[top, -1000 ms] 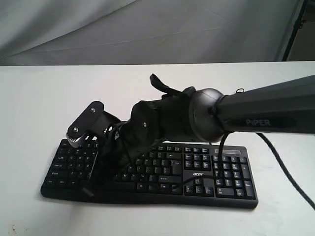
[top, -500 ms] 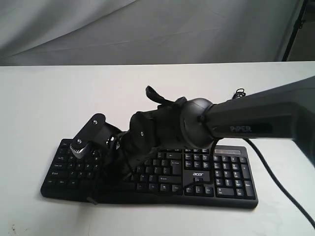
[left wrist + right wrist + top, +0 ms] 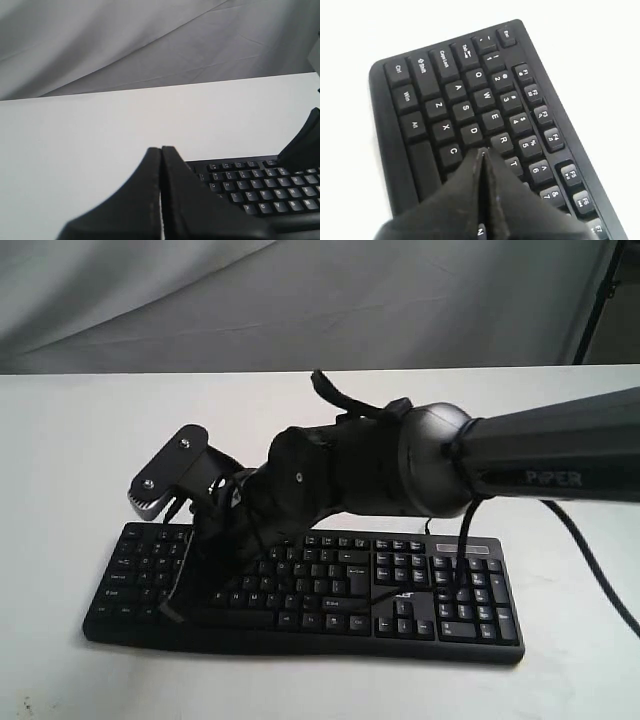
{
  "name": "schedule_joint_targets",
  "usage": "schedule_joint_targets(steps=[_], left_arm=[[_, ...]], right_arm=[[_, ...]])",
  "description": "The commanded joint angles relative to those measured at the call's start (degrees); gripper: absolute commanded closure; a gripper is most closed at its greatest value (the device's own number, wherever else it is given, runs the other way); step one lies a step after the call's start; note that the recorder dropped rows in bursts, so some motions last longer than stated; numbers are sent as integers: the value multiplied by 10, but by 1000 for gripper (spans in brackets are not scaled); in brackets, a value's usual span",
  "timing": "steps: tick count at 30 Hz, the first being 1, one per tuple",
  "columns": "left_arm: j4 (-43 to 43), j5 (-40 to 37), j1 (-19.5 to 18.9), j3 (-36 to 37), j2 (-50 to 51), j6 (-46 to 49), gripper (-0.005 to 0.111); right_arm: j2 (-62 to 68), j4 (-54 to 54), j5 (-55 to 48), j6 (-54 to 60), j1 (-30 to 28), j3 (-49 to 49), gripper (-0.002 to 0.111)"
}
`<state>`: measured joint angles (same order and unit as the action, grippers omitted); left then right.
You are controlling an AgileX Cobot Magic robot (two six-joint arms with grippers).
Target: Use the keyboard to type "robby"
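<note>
Keyboard (image 3: 450, 590) lies flat along the near side of the white table (image 3: 80, 440), with its number pad at the right end. The right gripper (image 3: 482, 152) has reached across to the letter keys on the left half.

The main risk, as I judge it, is a wrong or doubled letter. The tip sits just beside the R key (image 3: 503, 142), close to the D key (image 3: 472, 131) and over the row below. A press from slightly off centre could catch a neighbouring key or two keys at once. The bulky arm also hides much of the middle of the board in the exterior view, so a slip there would be hard to spot.

The right jaws are pressed together into one narrow point and hold nothing. Whether that point touches a key cannot be told. The left gripper (image 3: 161, 148) is likewise closed and empty, held nearly level well above the table, out of the exterior view.
</note>
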<state>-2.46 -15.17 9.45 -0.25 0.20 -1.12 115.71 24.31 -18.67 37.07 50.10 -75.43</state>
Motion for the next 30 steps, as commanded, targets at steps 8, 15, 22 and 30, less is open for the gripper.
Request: schedule_joint_targets(steps=[8, 15, 22, 30], left_arm=[[-3, 3, 4, 2, -2, -2, 107], [-3, 3, 4, 2, -2, -2, 107], [-3, 3, 4, 2, -2, -2, 107], [-3, 3, 4, 2, -2, -2, 107]], right_arm=[[6, -4, 7, -19, -36, -1, 108], [54, -3, -15, -26, -35, -47, 108], [55, -6, -25, -30, -38, -51, 108], [55, -14, -45, -35, -38, -51, 108]])
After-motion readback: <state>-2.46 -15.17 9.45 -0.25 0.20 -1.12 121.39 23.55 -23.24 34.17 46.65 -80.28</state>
